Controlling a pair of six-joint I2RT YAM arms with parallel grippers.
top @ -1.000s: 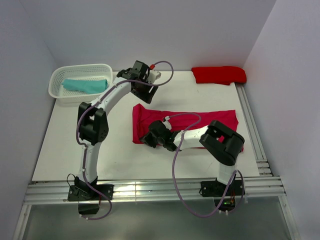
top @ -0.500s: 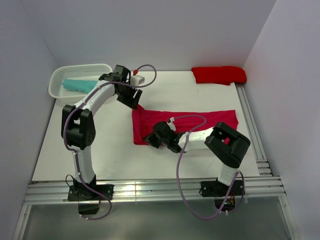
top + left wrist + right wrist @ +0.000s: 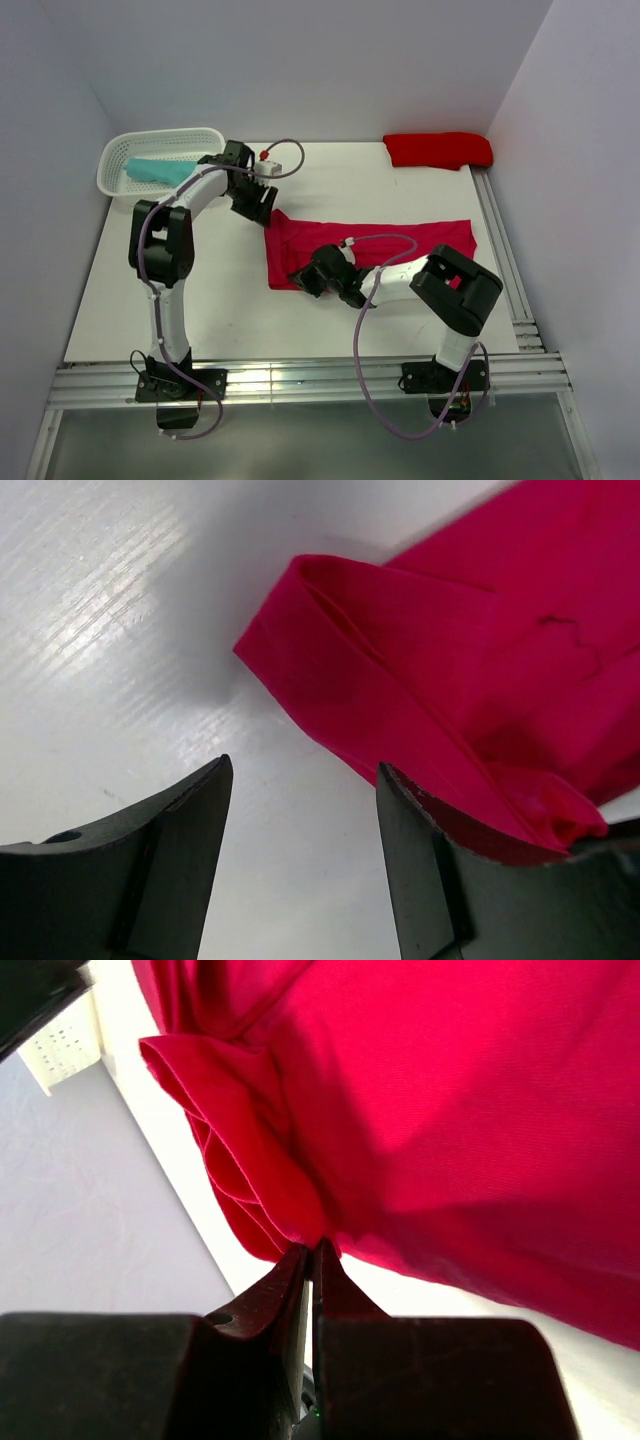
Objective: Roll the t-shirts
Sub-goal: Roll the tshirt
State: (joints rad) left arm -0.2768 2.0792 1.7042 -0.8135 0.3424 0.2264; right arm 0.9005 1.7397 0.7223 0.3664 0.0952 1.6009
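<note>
The crimson t-shirt [image 3: 400, 242] is spread as a long band across the middle of the bench [image 3: 200, 300], apparently narrowed lengthways so that it can be rolled from one end. Its left end is the end being worked.

The near-left corner of the crimson t-shirt is pinched by the right fingers [image 3: 298, 1272], which are pressed together on a bunched fold of the cloth. Pleats are seen gathered just above the tips, so the hem is judged to be lifted there to start the first turn of the roll.

The left fingers [image 3: 190, 825] are held apart, low over the bench just off the far-left corner of the crimson t-shirt, with only bare surface between them. A doubled flap of the shirt lies just beside one finger; whether it is touched cannot be told. They are probably placed there so that the far corner can be taken as well. An end turned from one corner alone would likely be rolled askew.

The scarlet t-shirt [image 3: 438, 149] is laid in a folded bundle well beyond the far-right corner of the crimson t-shirt, out of the way of the work. The teal t-shirt [image 3: 160, 171] is kept in the white basket [image 3: 115, 150], well off the far-left corner of the crimson t-shirt. Whether it is rolled cannot be told.
</note>
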